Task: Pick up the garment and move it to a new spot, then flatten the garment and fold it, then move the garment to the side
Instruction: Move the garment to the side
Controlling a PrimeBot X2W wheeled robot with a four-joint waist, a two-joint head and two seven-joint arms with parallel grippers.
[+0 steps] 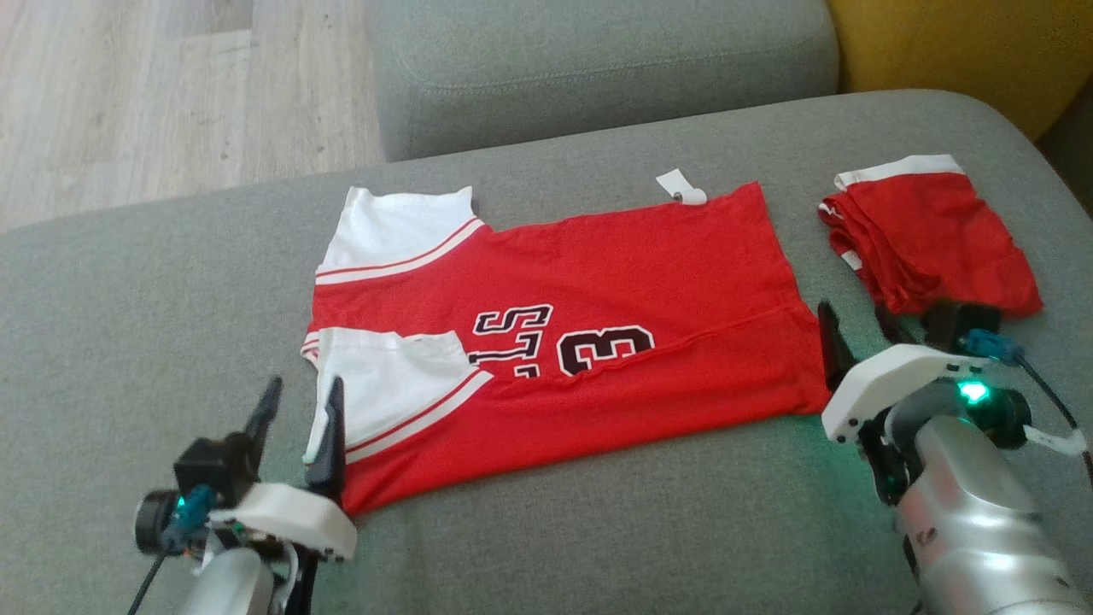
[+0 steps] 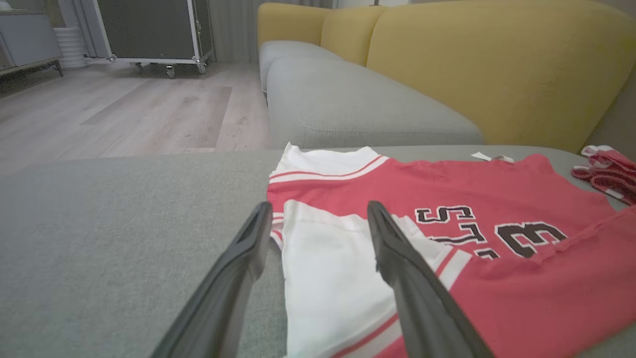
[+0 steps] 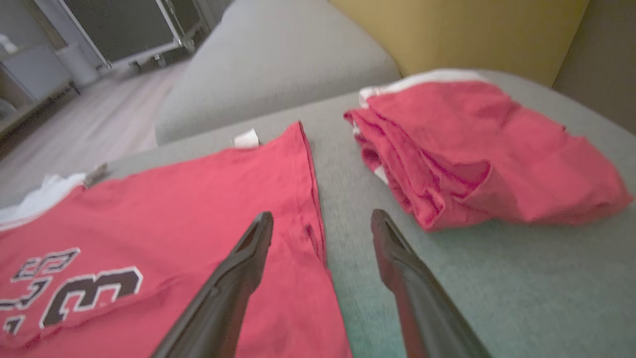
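The red jersey is spread on a grey sofa seat, with its near long edge folded over so that the dark lettering is partly covered. Its two white sleeves are laid toward the robot's left and its hem toward the right. A small white tag is seen at the far corner of the hem.

The left gripper is held at the nearer sleeve with its fingers apart and nothing between them. One finger is placed over the white cloth and the other over bare cushion. The right gripper is held at the hem, fingers likewise spread and empty, with the hem edge straddled. Whether cloth is touched by any fingertip cannot be told.

Just beyond the hem, across a narrow grey strip, a second red garment is stacked in folds. Bare cushion is left wide on the robot's left of the jersey and along the near edge.

Behind the seat another grey cushion is set, backed by yellow upholstery. Pale wooden flooring is shown past the far left edge, and a dark wheeled case is parked on it.
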